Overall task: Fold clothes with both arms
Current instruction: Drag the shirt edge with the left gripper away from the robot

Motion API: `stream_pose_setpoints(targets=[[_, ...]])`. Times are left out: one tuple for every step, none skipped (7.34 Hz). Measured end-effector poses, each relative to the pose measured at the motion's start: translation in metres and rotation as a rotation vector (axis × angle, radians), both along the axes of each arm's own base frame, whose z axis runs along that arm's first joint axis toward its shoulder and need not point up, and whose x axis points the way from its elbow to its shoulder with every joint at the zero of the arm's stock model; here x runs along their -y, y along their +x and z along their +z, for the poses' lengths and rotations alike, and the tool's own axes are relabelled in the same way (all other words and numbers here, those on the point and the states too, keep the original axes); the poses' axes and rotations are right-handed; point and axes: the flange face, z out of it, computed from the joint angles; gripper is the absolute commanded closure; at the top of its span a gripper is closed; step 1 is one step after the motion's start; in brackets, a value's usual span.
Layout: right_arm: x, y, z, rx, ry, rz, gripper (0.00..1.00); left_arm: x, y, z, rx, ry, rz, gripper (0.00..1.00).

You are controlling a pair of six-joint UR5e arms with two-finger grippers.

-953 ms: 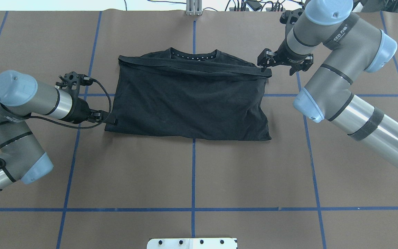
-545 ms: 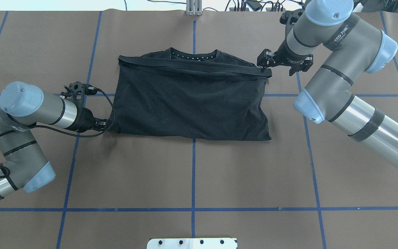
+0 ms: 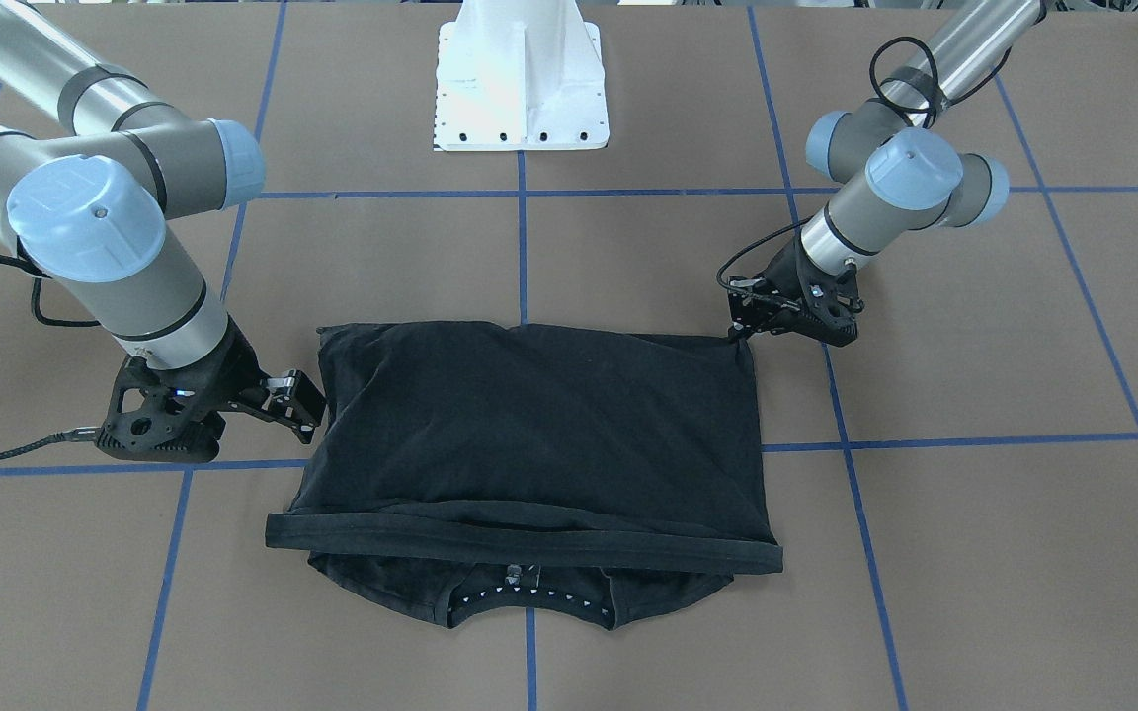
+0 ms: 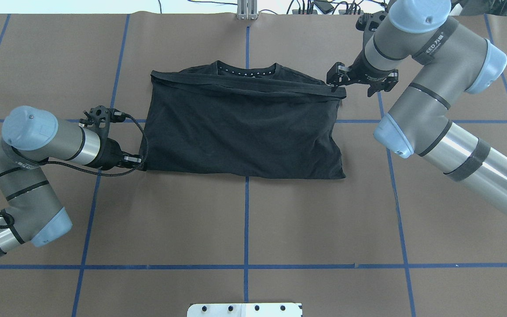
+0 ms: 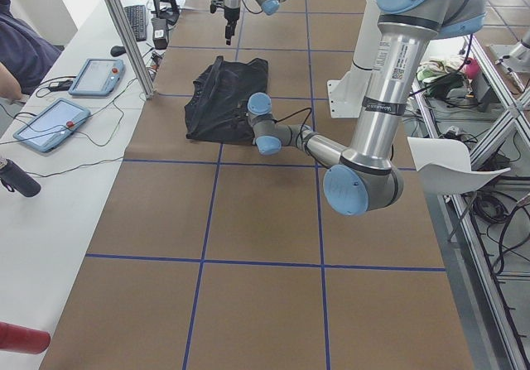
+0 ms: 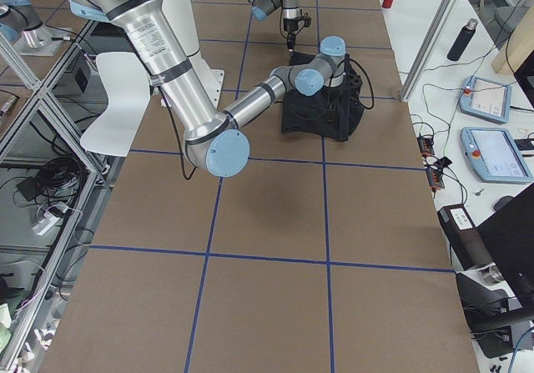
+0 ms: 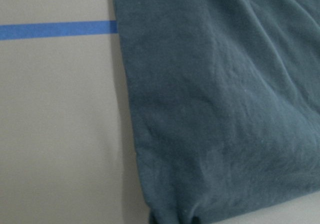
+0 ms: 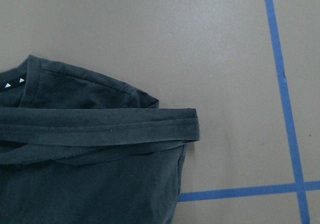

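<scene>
Item: black T-shirt, lying flat on the brown table, just to the 12 o'clock side of the table's middle in the overhead view.
Lay of the cloth: hem band lies across the chest just short of the collar, which points to 12 o'clock. The fold edge runs along 6 o'clock. No print shows on the upper face.
Left gripper: low at the shirt's 8 o'clock corner, tips touching the cloth. The jaws look narrow. The left wrist view shows puckers gathering toward the bottom edge but no fingers, so I cannot tell whether cloth is pinched.
Right gripper: at the shirt's 2 o'clock corner, beside the end of the hem band. The jaws stand apart and the band lies flat, held by nothing.
Done: one bottom-to-top fold, edges fairly square. The right side bulges slightly near 4 o'clock.
Left to do: in my judgement at least one side-to-side fold. The piece is wide, and the sleeves cannot be seen, presumably inside the fold.
Progress: roughly halfway.
Risk noted: with only one corner lifted, the loose top layer could slide off the one beneath.
</scene>
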Motion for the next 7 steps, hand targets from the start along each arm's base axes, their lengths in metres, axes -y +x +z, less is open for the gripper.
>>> stream_pose_setpoints(targets=[[-0.001, -0.001, 0.000, 0.000, 0.000, -0.002, 0.00, 0.000, -0.004, 0.000, -0.001, 0.001, -0.001, 1.00], [-0.002, -0.003, 0.000, -0.001, 0.000, -0.004, 0.00, 0.001, -0.011, 0.003, 0.005, 0.007, -0.003, 1.00], [-0.003, -0.005, 0.000, -0.001, -0.001, -0.007, 0.00, 0.007, -0.023, 0.011, 0.021, 0.029, -0.006, 1.00], [-0.004, -0.006, 0.000, 0.000, 0.000, -0.009, 0.00, 0.019, -0.041, 0.023, 0.049, 0.074, -0.012, 1.00], [-0.004, -0.007, 0.000, 0.000, 0.001, -0.011, 0.00, 0.039, -0.062, 0.041, 0.090, 0.121, -0.023, 1.00], [-0.006, -0.009, -0.001, 0.000, 0.003, -0.015, 0.00, 0.067, -0.084, 0.066, 0.145, 0.160, -0.038, 1.00], [-0.008, -0.012, -0.002, 0.001, 0.006, -0.022, 0.00, 0.105, -0.100, 0.086, 0.199, 0.190, -0.054, 1.00]])
